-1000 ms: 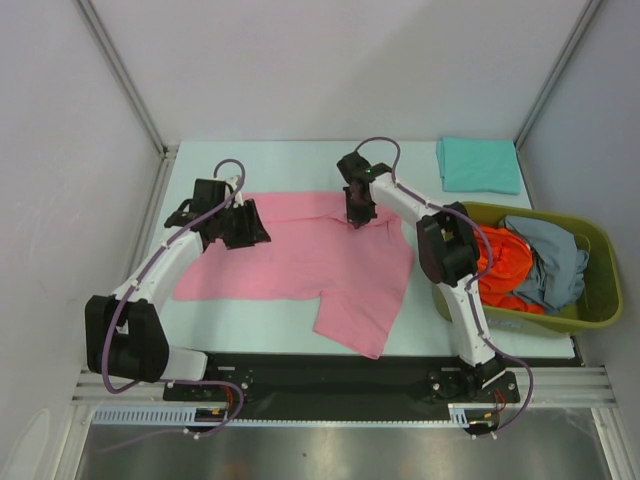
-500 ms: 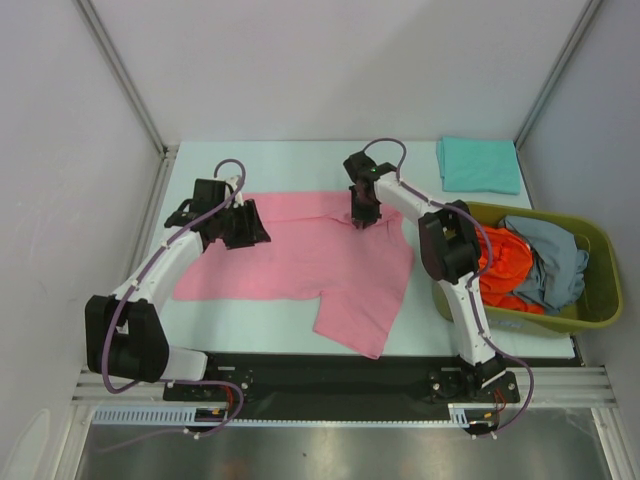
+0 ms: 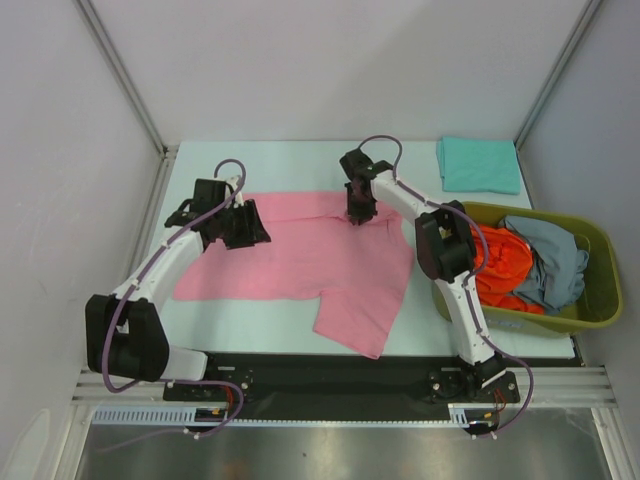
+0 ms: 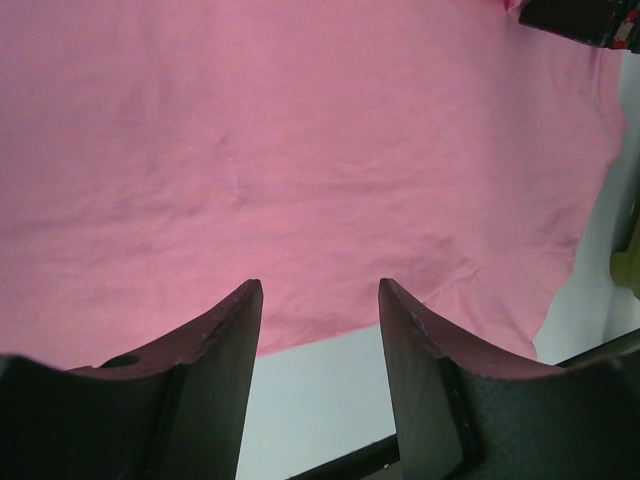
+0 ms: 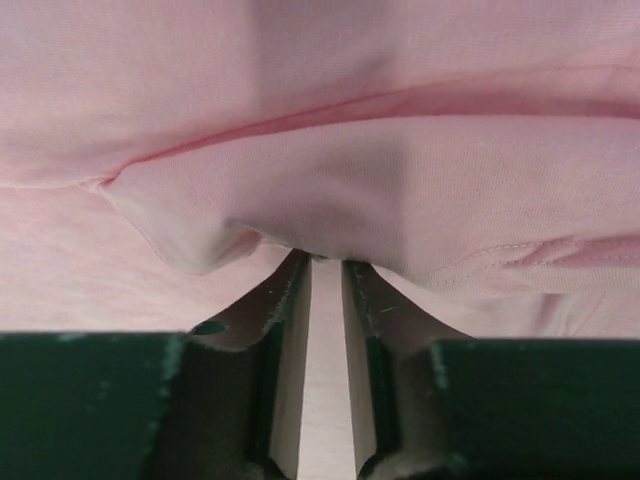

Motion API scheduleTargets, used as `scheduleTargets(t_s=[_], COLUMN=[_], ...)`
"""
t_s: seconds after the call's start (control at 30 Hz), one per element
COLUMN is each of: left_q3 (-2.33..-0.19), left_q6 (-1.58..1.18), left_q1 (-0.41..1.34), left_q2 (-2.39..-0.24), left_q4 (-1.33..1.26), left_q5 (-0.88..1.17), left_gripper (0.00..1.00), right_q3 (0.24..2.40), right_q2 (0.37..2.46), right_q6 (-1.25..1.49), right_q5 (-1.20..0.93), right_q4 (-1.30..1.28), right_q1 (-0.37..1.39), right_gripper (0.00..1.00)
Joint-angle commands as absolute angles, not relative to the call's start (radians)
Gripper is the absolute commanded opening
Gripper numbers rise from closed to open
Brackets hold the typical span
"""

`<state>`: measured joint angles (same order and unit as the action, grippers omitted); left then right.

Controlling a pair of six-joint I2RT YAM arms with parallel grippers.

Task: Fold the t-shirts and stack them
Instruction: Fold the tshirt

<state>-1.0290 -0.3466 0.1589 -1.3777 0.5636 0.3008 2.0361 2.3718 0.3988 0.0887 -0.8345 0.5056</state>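
The pink t-shirt lies spread flat on the white table, one sleeve hanging toward the near edge. My left gripper sits over its left side with the jaws open and empty; in the left wrist view the pink cloth and bare table show between the fingers. My right gripper is at the shirt's far edge, closing on a fold of the pink cloth, which bunches over the fingertips. A folded teal t-shirt lies at the far right. Orange-red and grey-blue shirts sit in the basket.
The olive-green plastic basket stands at the table's right edge, beside the right arm. White walls and metal frame posts enclose the table on the left, back and right. A black rail runs along the near edge.
My right gripper has shifted slightly left and toward the far side. The left arm has not moved.
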Motion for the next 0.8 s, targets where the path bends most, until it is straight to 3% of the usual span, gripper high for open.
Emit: scheduleTargets(t_s=[0.0, 0.07, 0.2, 0.57, 0.77], left_q3=[-1.072, -1.074, -1.074, -1.072, -1.066], left_q6=[-0.325, -0.325, -0.327, -0.33, -0.33], left_q1=[0.166, 0.166, 0.166, 0.166, 0.166], left_q2=[-1.388, -1.388, -1.391, -1.401, -1.396], left_q4=[0.554, 0.555, 0.554, 0.551, 0.548], left_q5=[0.325, 0.325, 0.325, 0.334, 0.336], left_gripper=[0.56, 0.56, 0.56, 0.56, 0.56], right_q3=[2.091, 2.086, 2.089, 1.999, 1.931], right_q2=[2.402, 2.399, 2.395, 2.278, 2.223], right_q6=[0.393, 0.39, 0.4, 0.629, 0.709], right_q5=[0.1, 0.095, 0.075, -0.156, -0.167], right_q4=[-0.842, -0.836, -0.845, -0.943, -0.943], right_q1=[0.5, 0.5, 0.502, 0.492, 0.495], right_gripper=[0.22, 0.18, 0.01, 0.0, 0.0])
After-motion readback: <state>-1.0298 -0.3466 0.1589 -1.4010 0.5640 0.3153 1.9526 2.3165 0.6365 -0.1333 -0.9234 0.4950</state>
